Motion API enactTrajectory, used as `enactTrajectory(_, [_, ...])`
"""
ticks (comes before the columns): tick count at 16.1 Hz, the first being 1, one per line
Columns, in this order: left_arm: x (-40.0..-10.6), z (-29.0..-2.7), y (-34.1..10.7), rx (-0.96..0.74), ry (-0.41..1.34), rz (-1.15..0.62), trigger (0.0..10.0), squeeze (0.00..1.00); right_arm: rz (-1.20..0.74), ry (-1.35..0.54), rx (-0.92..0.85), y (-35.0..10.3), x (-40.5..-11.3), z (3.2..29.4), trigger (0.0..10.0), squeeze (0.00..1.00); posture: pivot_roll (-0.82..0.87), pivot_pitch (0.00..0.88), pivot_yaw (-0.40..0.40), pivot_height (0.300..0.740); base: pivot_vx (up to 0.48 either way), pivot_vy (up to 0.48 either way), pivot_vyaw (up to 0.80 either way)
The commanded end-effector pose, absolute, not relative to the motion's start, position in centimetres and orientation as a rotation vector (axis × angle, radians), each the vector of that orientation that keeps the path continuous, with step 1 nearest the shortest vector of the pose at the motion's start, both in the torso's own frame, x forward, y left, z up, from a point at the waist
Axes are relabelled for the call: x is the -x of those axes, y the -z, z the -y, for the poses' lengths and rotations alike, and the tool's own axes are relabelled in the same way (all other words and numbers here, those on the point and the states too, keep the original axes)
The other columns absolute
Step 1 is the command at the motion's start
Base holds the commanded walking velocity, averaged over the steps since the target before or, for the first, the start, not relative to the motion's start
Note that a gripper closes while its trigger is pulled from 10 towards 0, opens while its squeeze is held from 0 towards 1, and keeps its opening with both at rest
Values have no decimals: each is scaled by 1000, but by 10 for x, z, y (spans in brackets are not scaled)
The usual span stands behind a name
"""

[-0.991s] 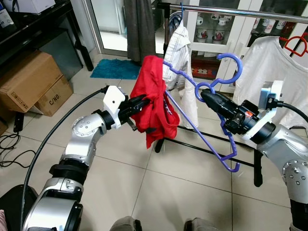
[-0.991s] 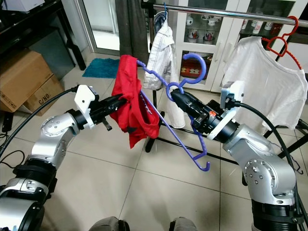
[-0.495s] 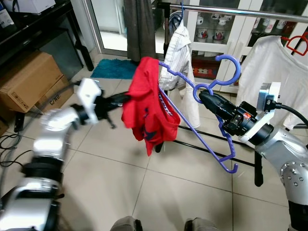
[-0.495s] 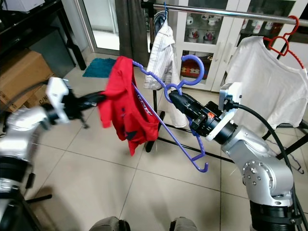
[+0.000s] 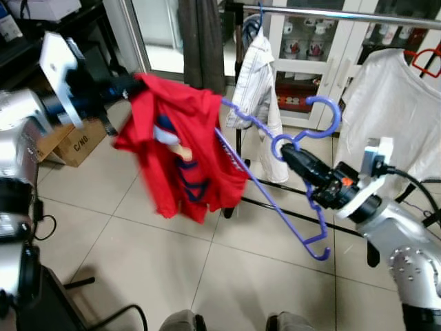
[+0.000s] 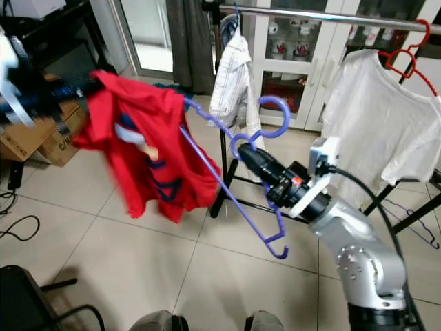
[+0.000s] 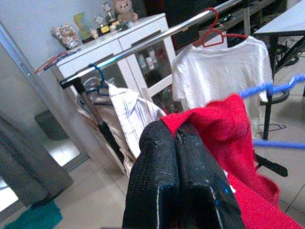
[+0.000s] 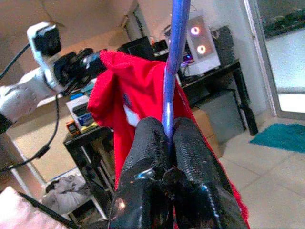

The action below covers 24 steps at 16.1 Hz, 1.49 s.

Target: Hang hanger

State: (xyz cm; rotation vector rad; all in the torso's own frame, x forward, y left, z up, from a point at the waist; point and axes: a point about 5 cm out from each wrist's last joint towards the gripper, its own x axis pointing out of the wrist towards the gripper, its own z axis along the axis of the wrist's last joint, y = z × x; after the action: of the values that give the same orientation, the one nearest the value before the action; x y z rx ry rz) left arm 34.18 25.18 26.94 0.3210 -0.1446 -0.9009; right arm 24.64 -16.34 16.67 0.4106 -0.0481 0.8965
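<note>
Soft matt red cloth shirt drapes a smooth glossy purple plastic hanger (the rail behind looks shiny metal).

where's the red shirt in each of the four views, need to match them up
Left eye view: red shirt left of centre, stretched between hanger and left gripper.
Right eye view: left of centre.
Left wrist view: just beyond the shut fingers.
Right wrist view: behind the hanger bar.
Shared landmark: the purple hanger.
</note>
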Motion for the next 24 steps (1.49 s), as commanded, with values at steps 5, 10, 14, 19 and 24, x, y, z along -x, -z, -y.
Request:
enactTrajectory(5, [-347,-250,-298,-371,973,168,0,0,36,-982,-331,-153,-235,145,0,0,-53,0,135,740,0,0,0])
enactTrajectory(10, [-350,-239,-303,-319,1066,174,0,0,61,-1025,-314,-150,-233,132,0,0,-54,0,146,740,0,0,0])
enactTrajectory(14, [-352,-240,-312,-270,1059,207,0,0,177,-984,-427,-162,-235,130,0,0,-51,0,148,740,0,0,0])
enactTrajectory(19, [-356,-245,-318,-189,1013,229,0,0,46,-1020,-185,-129,-229,123,0,0,-42,0,163,740,0,0,0])
enactTrajectory(24, [-361,-232,-320,-149,1049,229,0,0,157,-979,-188,-141,-238,101,0,0,-24,0,179,740,0,0,0])
